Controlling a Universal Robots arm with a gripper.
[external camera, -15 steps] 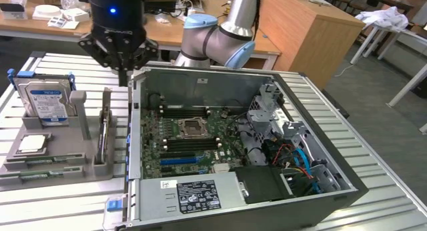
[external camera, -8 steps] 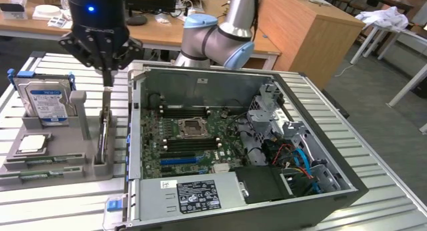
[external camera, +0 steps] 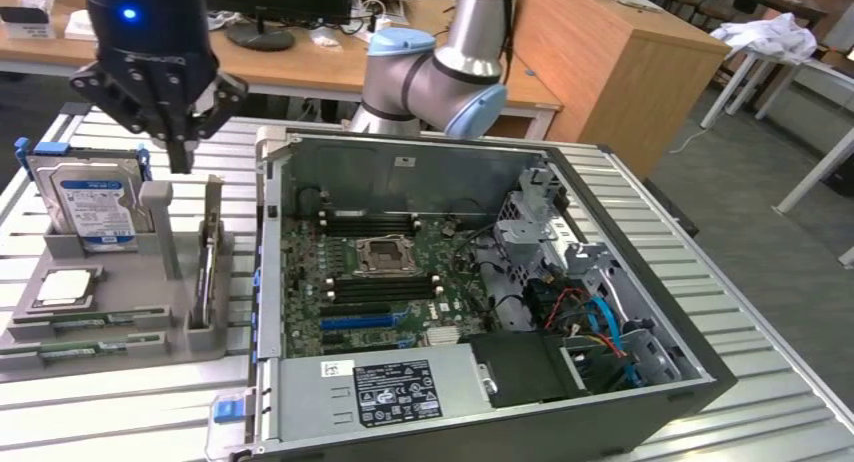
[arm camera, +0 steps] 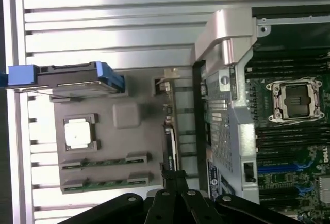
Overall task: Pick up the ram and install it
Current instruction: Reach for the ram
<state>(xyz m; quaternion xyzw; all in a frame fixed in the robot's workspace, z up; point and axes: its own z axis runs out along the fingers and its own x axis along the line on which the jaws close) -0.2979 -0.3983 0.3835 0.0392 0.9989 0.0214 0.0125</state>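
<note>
Two ram sticks, thin and green, stand on edge in slots at the front of a grey holder (external camera: 134, 337): one ram stick (external camera: 83, 322) (arm camera: 105, 162) and a second (external camera: 74, 350) (arm camera: 103, 183) beside it. My gripper (external camera: 180, 160) (arm camera: 175, 176) hangs shut and empty above the holder's back part, over a dark card (external camera: 206, 272) (arm camera: 170, 144) standing on edge. It is well apart from the sticks. Black memory slots (external camera: 367, 225) (arm camera: 281, 64) flank the processor socket (external camera: 387, 254) (arm camera: 296, 100) on the motherboard inside the open computer case (external camera: 694, 362).
The holder also carries an upright hard drive (external camera: 91, 204) (arm camera: 77, 77) with a blue-white label and a square silver processor (external camera: 64, 287) (arm camera: 78, 132). Everything rests on a ribbed metal table (external camera: 120, 412). The case's raised wall (external camera: 267, 282) stands between holder and motherboard.
</note>
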